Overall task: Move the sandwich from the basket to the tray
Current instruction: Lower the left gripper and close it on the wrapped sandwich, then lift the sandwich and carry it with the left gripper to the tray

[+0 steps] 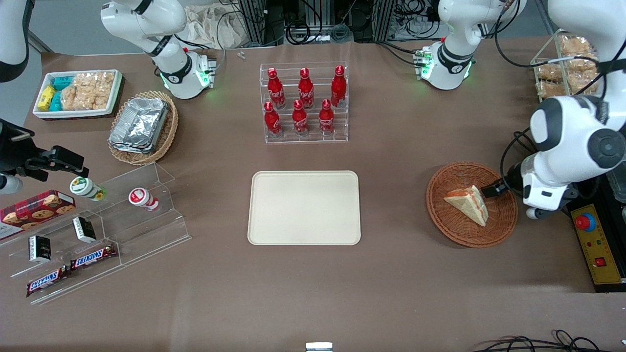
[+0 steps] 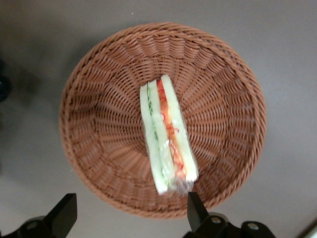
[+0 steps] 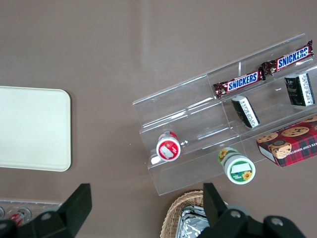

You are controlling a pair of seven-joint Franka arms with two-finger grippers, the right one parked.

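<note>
The sandwich (image 1: pixel 467 204), a wrapped triangular wedge of white bread with red and green filling, lies in the reddish-brown wicker basket (image 1: pixel 440 215) toward the working arm's end of the table. My gripper (image 1: pixel 496 189) hovers above the basket's rim, close to the sandwich. In the left wrist view the gripper (image 2: pixel 130 213) is open, its fingers spread wide above the basket (image 2: pixel 99 74) rim, and one fingertip (image 2: pixel 194 206) is near the end of the sandwich (image 2: pixel 167 134) without holding it. The cream tray (image 1: pixel 304 207) lies bare at mid-table.
A clear rack of red bottles (image 1: pixel 304 102) stands farther from the camera than the tray. A clear stand with snack bars and cups (image 1: pixel 98 230), a tan basket of foil containers (image 1: pixel 143 126) and a white bin (image 1: pixel 78 93) lie toward the parked arm's end. A yellow button box (image 1: pixel 594 244) sits beside the basket.
</note>
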